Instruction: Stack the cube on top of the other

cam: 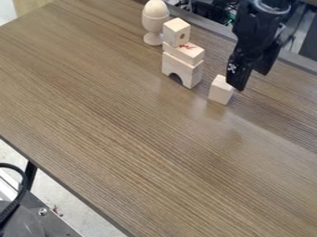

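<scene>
The black gripper [252, 77] hangs at the upper right, open, its two fingers spread apart. Just left of and below its nearer fingertip, a light wooden cube [220, 90] rests on the table; whether they touch I cannot tell. A second wooden cube [176, 32], with a hole in one side, sits at the top of a small stack to the left. Under it are a flat wooden block [189, 53] with a reddish mark and an arch-shaped block [181, 67] standing on the table.
Behind and left of the stack stands a wooden egg cup [153, 25] holding a wooden egg [155, 8]. The brown table [123, 120] has its far edge close behind these pieces. Dark equipment and cables lie beyond that edge.
</scene>
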Robot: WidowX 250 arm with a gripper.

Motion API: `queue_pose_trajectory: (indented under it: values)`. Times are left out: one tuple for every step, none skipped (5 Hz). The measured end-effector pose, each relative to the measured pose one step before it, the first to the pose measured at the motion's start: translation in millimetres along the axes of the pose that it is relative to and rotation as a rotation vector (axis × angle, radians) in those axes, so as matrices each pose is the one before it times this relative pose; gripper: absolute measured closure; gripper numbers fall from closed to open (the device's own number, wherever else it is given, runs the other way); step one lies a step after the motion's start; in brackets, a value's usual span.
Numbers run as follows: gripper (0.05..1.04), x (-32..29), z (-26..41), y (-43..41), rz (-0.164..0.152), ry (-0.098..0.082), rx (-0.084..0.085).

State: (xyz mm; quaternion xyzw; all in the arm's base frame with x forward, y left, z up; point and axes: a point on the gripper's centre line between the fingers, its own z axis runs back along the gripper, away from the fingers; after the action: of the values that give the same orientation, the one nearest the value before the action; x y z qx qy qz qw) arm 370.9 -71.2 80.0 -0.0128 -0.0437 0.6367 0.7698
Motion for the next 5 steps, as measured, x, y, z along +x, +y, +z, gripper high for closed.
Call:
queue_pose_trajectory:
  values:
    - [0.083, -0.25, -13.55, 5.25, 0.0, 0.0004, 0.0415]
    - [0.083, 1.22, -8.13, -3.01, 0.0407, 0.0075, -0.0053]
    - [0.083, 3.25, -5.11, -2.36, 0.0858, -0.0055, -0.0313]
    - [0.083, 2.06, -4.54, -4.33, 0.0794, 0.0065, -0.039]
    - [0.083, 10.01, -6.89, -1.5, 0.0255, -0.0121, 0.0143]
